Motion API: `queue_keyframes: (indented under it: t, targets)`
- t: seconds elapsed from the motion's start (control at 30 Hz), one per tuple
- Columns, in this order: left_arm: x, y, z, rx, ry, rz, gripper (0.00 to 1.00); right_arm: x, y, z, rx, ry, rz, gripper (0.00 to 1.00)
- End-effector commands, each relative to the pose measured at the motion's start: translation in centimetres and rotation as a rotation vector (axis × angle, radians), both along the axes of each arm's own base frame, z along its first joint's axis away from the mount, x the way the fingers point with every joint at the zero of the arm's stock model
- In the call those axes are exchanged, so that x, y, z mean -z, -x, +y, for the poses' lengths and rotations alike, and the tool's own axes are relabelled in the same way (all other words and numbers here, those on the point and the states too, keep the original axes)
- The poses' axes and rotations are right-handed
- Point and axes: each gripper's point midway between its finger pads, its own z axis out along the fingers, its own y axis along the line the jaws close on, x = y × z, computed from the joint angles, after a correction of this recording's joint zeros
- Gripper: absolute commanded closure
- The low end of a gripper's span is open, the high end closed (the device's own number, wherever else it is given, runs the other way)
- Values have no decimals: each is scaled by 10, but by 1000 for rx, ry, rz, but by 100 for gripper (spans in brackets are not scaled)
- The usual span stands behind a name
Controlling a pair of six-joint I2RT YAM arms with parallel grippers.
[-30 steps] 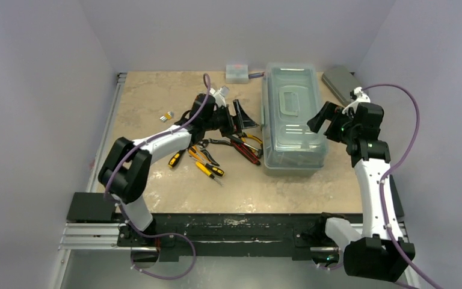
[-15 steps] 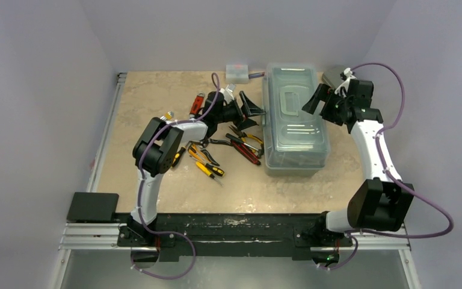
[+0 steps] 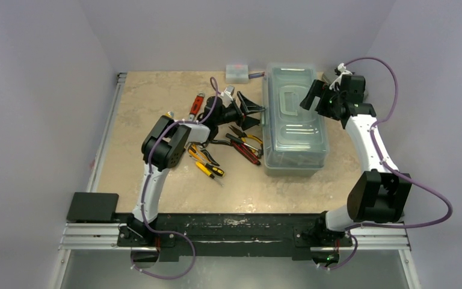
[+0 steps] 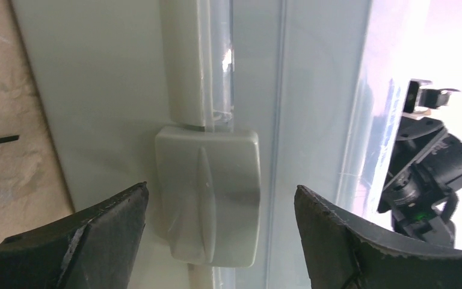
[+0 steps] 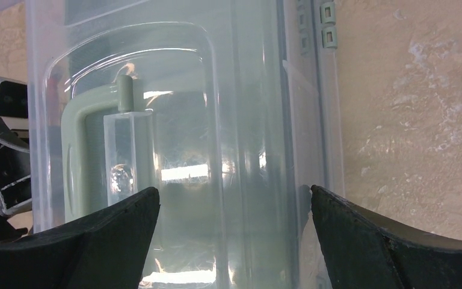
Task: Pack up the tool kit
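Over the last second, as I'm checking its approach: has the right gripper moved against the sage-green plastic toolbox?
Yes. Against the sage-green plastic toolbox, the right gripper moved toward the far edge, from beside its middle to beside its top handle.

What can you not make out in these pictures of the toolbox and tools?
- Inside of the toolbox: top view, glare on its translucent lid blurs it.
- Part of the tool pile: top view, the left arm covers it.
- Lower handle: right wrist view, a finger of the right gripper covers it.
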Motion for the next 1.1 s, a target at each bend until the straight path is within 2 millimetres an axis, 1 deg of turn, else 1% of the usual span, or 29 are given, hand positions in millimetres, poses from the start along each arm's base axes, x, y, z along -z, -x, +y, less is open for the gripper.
queue_keyframes:
  t: [0.0, 0.07, 0.1, 0.17, 0.37, 0.47, 0.5, 0.6, 0.67, 0.77, 0.8, 0.87, 0.93, 1.03, 1.07]
  targets:
    - [-40, 17, -23, 77, 158, -69, 14, 0, 8, 36, -100, -80, 9, 3]
    - [-46, 20, -26, 83, 199, -66, 19, 1, 9, 40, -109, -103, 5, 5]
    - [-52, 20, -26, 84, 223, -68, 22, 1, 9, 42, -113, -116, 6, 7]
    - [-62, 21, -26, 86, 272, -63, 26, 2, 10, 44, -116, -133, 8, 9]
    - [-91, 27, -23, 90, 346, -101, 53, 7, 12, 49, -117, -180, 11, 14]
    - [-101, 30, -22, 95, 353, -121, 63, 8, 13, 48, -99, -229, 10, 27]
    - [-103, 30, -21, 94, 354, -127, 65, 8, 13, 47, -92, -252, 4, 33]
    - [-109, 29, -19, 93, 370, -139, 68, 9, 13, 41, -67, -313, -8, 50]
    - [-116, 30, -18, 94, 394, -151, 72, 11, 15, 34, -50, -344, -10, 61]
    - [-128, 30, -13, 92, 416, -180, 75, 23, 19, 25, -36, -379, 4, 75]
    - [-131, 30, -12, 91, 415, -191, 75, 28, 20, 22, -31, -385, 13, 78]
    - [-138, 32, -10, 89, 412, -214, 76, 37, 24, 17, -24, -386, 31, 82]
    - [-145, 35, -9, 90, 406, -235, 77, 45, 26, 13, -15, -387, 43, 84]
    - [-153, 39, -7, 88, 392, -263, 78, 52, 29, 8, -7, -405, 48, 86]
    - [-155, 40, -7, 89, 387, -270, 79, 55, 29, 7, -3, -414, 51, 87]
